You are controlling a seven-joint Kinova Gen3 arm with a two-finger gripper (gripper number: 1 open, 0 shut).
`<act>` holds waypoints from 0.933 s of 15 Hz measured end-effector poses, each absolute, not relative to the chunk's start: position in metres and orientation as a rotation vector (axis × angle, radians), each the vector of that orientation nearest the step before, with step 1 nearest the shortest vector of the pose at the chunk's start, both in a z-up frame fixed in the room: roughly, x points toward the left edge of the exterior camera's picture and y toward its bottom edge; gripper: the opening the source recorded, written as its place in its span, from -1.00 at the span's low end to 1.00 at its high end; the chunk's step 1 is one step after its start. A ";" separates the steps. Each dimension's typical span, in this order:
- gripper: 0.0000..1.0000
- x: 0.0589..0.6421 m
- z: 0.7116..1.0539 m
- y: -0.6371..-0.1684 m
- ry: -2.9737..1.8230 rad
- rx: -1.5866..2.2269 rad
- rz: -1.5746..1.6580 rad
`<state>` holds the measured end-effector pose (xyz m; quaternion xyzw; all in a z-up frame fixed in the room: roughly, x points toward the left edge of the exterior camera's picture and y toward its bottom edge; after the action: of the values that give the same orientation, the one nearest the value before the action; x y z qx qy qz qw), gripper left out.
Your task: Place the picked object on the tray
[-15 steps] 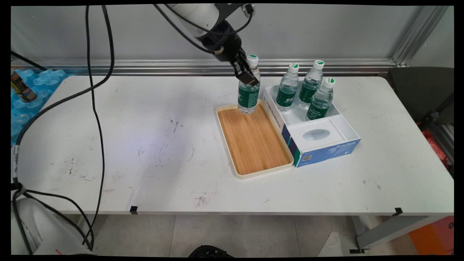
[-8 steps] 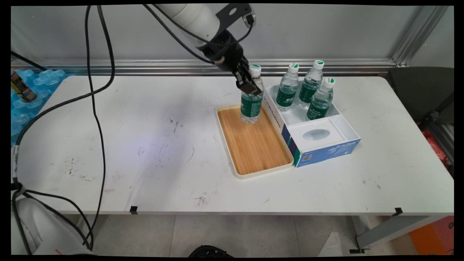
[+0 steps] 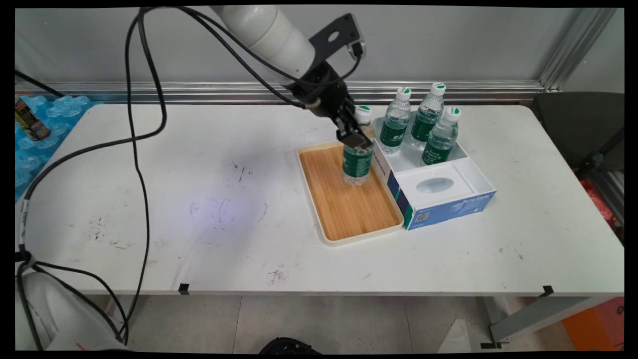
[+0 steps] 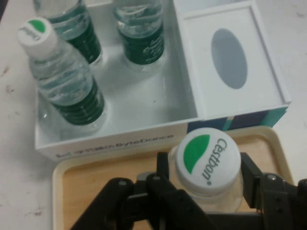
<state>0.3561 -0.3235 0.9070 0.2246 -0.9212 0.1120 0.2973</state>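
My gripper (image 3: 355, 138) is shut on the neck of a water bottle (image 3: 357, 162) with a green label and a white cap. It holds the bottle upright over the wooden tray (image 3: 349, 209), near the tray's right side and about halfway along it; whether the base touches the wood cannot be told. In the hand view the held bottle's cap (image 4: 207, 162) sits between the black fingers (image 4: 254, 179), above the tray (image 4: 81, 182). Three more bottles (image 3: 395, 128) stand in the white box (image 3: 463, 172) right of the tray, and are seen in the hand view too (image 4: 67, 81).
The box (image 4: 230, 62) has a raised white insert with an oval hole (image 3: 434, 185) in its near half. Black cables (image 3: 134, 149) hang over the table's left part. A can (image 3: 30, 119) and blue packaging lie off the table's far left.
The arm has carried the bottle from the tray's far edge toward the near right, along the box's side, and lower over the tray. The grip has not changed.
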 end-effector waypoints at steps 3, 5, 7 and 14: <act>-1.00 0.343 0.901 -0.320 -2.440 0.583 0.290; -1.00 0.334 0.897 -0.318 -2.436 0.573 0.287; -1.00 0.327 0.893 -0.318 -2.433 0.564 0.288; -1.00 0.307 0.874 -0.328 -2.428 0.538 0.295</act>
<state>0.3066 -0.3277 0.8737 0.2041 -0.9207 0.1118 0.3132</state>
